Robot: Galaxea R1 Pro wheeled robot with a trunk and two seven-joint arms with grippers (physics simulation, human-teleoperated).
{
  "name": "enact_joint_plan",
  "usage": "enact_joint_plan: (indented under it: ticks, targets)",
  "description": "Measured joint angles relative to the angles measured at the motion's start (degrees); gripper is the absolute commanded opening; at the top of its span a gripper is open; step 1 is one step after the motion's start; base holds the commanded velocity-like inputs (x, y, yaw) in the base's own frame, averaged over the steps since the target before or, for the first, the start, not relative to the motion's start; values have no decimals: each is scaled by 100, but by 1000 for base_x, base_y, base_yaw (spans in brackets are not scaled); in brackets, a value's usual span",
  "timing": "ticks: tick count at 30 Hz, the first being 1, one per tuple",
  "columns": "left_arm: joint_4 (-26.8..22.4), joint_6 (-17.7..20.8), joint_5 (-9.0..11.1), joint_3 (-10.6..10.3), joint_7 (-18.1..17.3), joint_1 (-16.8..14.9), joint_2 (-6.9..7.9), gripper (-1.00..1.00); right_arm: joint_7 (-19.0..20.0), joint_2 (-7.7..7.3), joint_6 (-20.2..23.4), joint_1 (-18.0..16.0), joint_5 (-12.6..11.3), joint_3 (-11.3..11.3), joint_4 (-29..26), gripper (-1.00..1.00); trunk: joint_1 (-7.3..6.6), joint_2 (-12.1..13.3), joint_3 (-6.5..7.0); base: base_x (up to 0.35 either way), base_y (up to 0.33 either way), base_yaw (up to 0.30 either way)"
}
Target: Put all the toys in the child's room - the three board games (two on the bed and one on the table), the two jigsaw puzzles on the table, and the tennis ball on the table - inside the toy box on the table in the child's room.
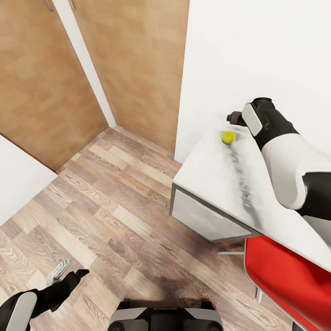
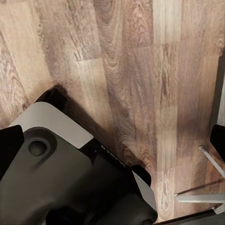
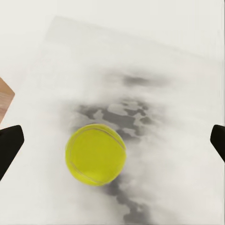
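Tennis ball (image 1: 228, 137): rests loose on the pale tabletop (image 1: 216, 174), near the wall.
Right hand (image 1: 234, 118): above the ball, spread wide, holding nothing.
Left hand (image 1: 62, 274): low over the floor, grip unclear.
Risk: an off-centre close may nudge the ball rolling off the edge.

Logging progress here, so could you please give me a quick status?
Right gripper open above yellow tennis ball on pale speckled table. Left gripper low over floor. Nothing in the way.
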Motion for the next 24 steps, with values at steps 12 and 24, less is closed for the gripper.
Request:
enact_joint_plan:
  ticks: [12, 24]
  targets:
    - [9, -3, 1, 4, -14, -1, 9, 100, -2, -159, -4, 1, 3, 0, 6, 100, 0, 0, -97, 0, 0, -1]
    - [10, -1, -9, 5, -15, -1, 13, 100, 5, -175, 8, -16, 6, -8, 7, 100, 0, 0, -208, 0, 0, 0]
